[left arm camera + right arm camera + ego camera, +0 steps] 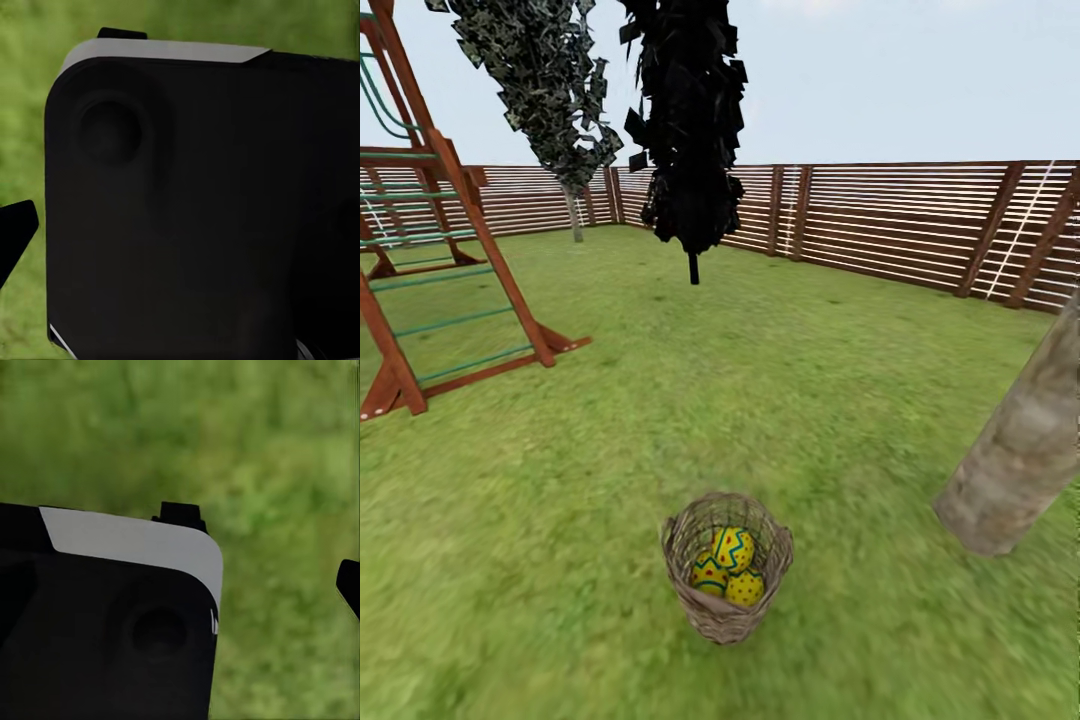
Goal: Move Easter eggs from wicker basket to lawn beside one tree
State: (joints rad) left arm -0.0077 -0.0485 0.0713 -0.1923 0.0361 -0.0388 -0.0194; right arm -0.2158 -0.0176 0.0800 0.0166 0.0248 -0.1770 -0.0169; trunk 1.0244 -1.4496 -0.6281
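Grippers first: in both wrist views a dark robot body panel (202, 210) blocks part of the frame, most of it in the left one, with blurred grass behind. A dark tip pokes in at one edge of each, likely a finger, but I cannot tell if either the left or right gripper is released or clenched. Nothing visibly held.

Outward: the wicker basket (727, 565) stands upright on the lawn (560, 560), near the bottom middle of the head view. All three Easter eggs (728, 568) sit inside it, packed touching each other: yellow with blue zigzags and red marks. None out yet.

The tree (1020, 450) with the thick pale mottled trunk rises from the grass off to the basket's right, near but apart, trunk leaning out of frame.

Step, as I judge it: approach stage, no egg lifted. Next move calls for bringing an arm forward over the basket mouth, dropping in from above, pinching one egg without tipping the basket, then carrying it to the grass at that trunk's base.

Surroundings: flat mottled green grass throughout the garden. Brown slatted fence (880, 215) rings the far side. Wooden climbing frame (430, 270) with green rungs at far left. Black-foliaged tree (690, 130) with thin stem mid-back, a grey-green one (545, 90) beside it near the fence. Pale sky.
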